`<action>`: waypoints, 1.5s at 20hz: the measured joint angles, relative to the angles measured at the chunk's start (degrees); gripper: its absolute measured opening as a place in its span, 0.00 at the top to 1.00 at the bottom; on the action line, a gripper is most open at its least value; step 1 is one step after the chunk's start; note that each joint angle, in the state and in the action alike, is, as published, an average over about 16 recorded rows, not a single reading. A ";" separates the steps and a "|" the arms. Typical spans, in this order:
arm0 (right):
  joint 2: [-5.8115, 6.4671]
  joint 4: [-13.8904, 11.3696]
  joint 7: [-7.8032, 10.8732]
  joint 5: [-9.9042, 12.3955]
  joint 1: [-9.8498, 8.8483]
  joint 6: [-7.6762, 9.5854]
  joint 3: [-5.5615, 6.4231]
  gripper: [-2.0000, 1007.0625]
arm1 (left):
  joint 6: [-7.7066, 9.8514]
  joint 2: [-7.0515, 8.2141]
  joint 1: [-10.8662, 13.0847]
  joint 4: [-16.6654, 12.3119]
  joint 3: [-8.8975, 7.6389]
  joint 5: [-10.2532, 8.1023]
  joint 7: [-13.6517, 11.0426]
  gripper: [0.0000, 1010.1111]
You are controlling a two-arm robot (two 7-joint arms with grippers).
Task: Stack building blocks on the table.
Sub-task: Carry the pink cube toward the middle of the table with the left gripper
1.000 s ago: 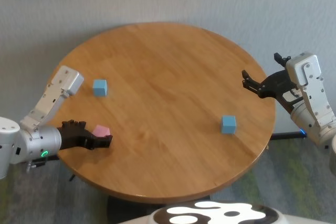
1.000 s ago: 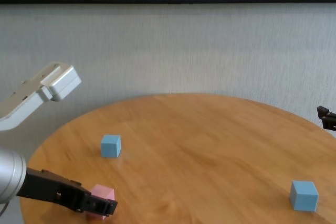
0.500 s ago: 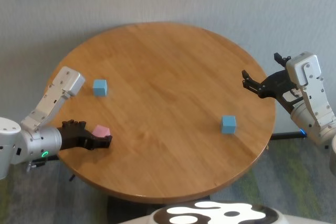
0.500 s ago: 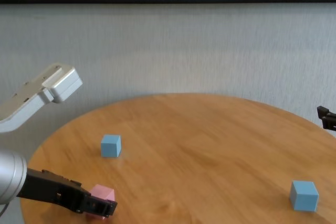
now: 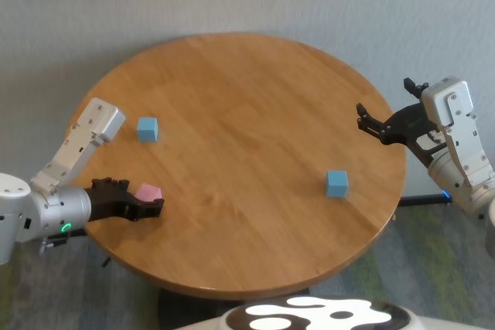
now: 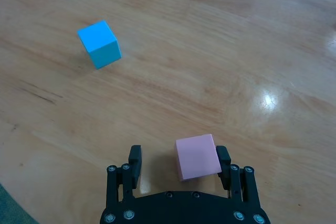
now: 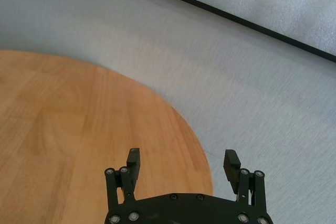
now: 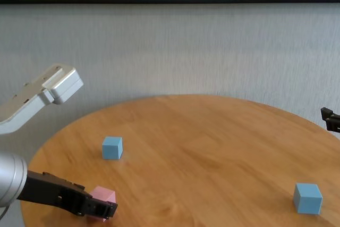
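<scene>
The pale pink cube point(image 5: 148, 192) lies on the round wooden table point(image 5: 247, 113) near its left front edge. My left gripper point(image 5: 151, 206) is low at the table, open, with the pink cube point(image 6: 197, 157) between its fingers. The cube is close against one finger point(image 6: 223, 162), with a gap to the other. One light blue cube point(image 5: 147, 128) lies just beyond it, also seen in the left wrist view point(image 6: 100, 43). The second light blue cube point(image 5: 336, 183) lies at the right front. My right gripper point(image 5: 370, 125) is open and empty, held above the table's right edge.
The table's near left rim point(image 8: 32, 206) lies right under my left forearm. The left arm's pale elbow housing point(image 5: 99, 120) hangs over the left rim. Grey carpet point(image 7: 262, 93) and a wall lie beyond the table.
The left arm's elbow has hardly moved. The left gripper stays around the pink cube. The cubes and the right arm have not moved.
</scene>
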 joint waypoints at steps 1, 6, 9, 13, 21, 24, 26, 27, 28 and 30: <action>0.00 0.00 0.00 0.00 0.00 0.00 0.00 0.00 | 0.00 0.01 0.01 -0.01 0.00 -0.02 0.00 0.13; 0.00 0.00 0.00 0.00 0.00 0.00 0.00 0.00 | 0.01 0.03 0.03 -0.08 0.00 -0.10 0.03 0.27; 0.00 0.00 0.00 0.00 0.00 0.00 0.00 0.00 | 0.01 0.04 0.04 -0.10 0.00 -0.13 0.04 0.37; 0.00 0.00 0.00 0.00 0.00 0.00 0.00 0.00 | -0.39 0.08 0.09 -0.16 -0.07 -0.03 -0.18 0.48; 0.00 0.00 0.00 0.00 0.00 0.00 0.00 0.00 | -3.47 0.84 -0.63 -0.31 0.84 1.03 -3.47 0.60; 0.00 0.00 0.00 0.00 0.00 0.00 0.00 0.00 | -5.18 1.28 -1.57 -0.11 2.00 1.70 -5.89 0.60; 0.00 0.00 0.00 0.00 0.00 0.00 0.00 0.00 | -6.41 1.54 -2.46 0.21 3.08 2.23 -7.80 0.60; 0.00 0.00 0.00 0.00 0.00 0.00 0.00 0.00 | -7.01 1.66 -2.98 0.42 3.71 2.50 -8.79 0.60; 0.00 0.00 0.00 0.00 0.00 0.00 0.00 0.00 | -7.57 1.77 -3.54 0.66 4.38 2.76 -9.78 0.60; 0.00 0.00 0.00 0.00 0.00 0.00 0.00 0.00 | -8.52 1.87 -4.81 1.31 5.88 3.29 -11.70 0.60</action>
